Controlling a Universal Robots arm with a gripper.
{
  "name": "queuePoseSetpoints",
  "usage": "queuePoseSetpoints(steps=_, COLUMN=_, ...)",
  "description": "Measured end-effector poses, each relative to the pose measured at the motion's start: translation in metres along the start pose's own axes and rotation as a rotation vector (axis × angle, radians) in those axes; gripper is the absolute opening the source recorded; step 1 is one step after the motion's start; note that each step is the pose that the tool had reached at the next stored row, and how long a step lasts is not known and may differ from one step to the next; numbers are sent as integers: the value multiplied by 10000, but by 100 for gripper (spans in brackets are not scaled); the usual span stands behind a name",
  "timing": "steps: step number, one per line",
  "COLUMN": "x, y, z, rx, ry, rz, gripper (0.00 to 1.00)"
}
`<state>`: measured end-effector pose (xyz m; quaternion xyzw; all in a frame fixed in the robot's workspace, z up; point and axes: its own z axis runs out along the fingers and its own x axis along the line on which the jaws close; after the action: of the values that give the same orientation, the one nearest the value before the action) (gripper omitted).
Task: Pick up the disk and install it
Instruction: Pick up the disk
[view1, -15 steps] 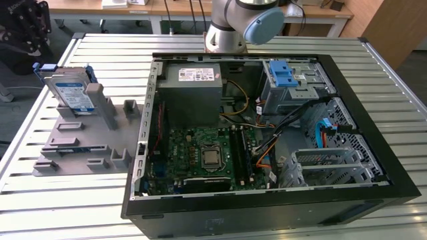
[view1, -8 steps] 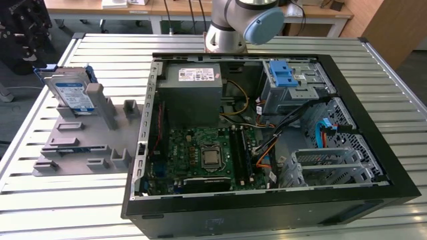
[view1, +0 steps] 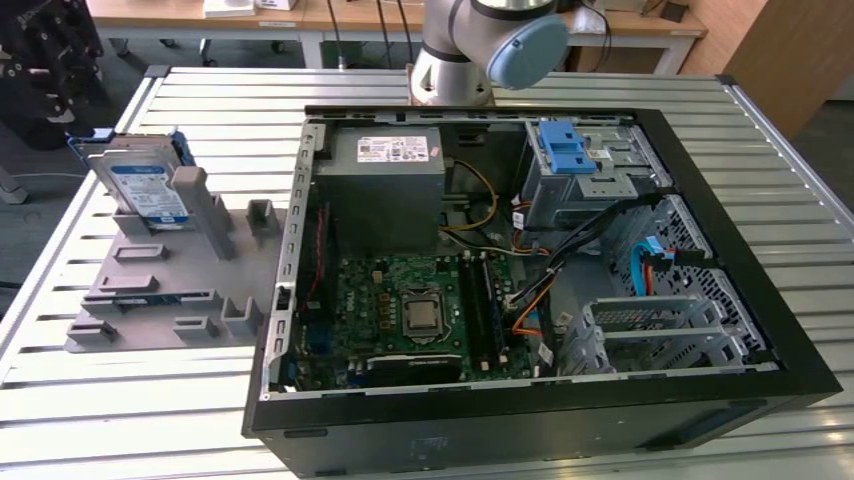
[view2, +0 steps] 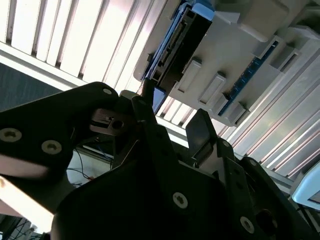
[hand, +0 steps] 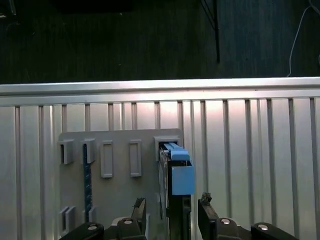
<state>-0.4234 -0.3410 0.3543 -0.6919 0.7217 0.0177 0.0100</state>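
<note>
Finding the disk (view1: 144, 185) standing on edge in a slot of the grey slotted holder (view1: 160, 290), at the upper left of the exterior view, label facing the camera, blue rails showing along its edges. Noting the holder lying on the slatted metal bench (view1: 80, 400), just beside the open black computer case (view1: 534, 425) filling the middle and right of the frame. Making out inside the case the grey power supply (view1: 387, 175) at the top centre, the green motherboard (view1: 400, 310) below it, and a blue latch (view1: 567, 150) on the drive cage at the upper right. Catching the arm (view1: 481, 45) rising at the top centre, behind the case. Looking along the claw (hand: 172, 200) in the first wrist view: fingers (hand: 206, 212) spread apart, gripping nothing, the disk (hand: 177, 175) lining up with the gap beyond them, seated in the holder (hand: 120, 190). Seeing the same released claw (view2: 172, 104) in the second wrist view, pointing toward the disk (view2: 172, 50) and the holder (view2: 240, 55).
</note>
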Motion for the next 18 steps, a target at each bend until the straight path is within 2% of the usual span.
queuePoseSetpoints(steps=3, x=3, y=38, z=38, rx=-6, ry=6, rz=-60, gripper=53)
queuePoseSetpoints(steps=7, x=0, y=48, z=102, rx=-4, ry=14, rz=-60, gripper=53)
queuePoseSetpoints(steps=18, x=-30, y=98, z=146, rx=-4, ry=15, rz=-60, gripper=53)
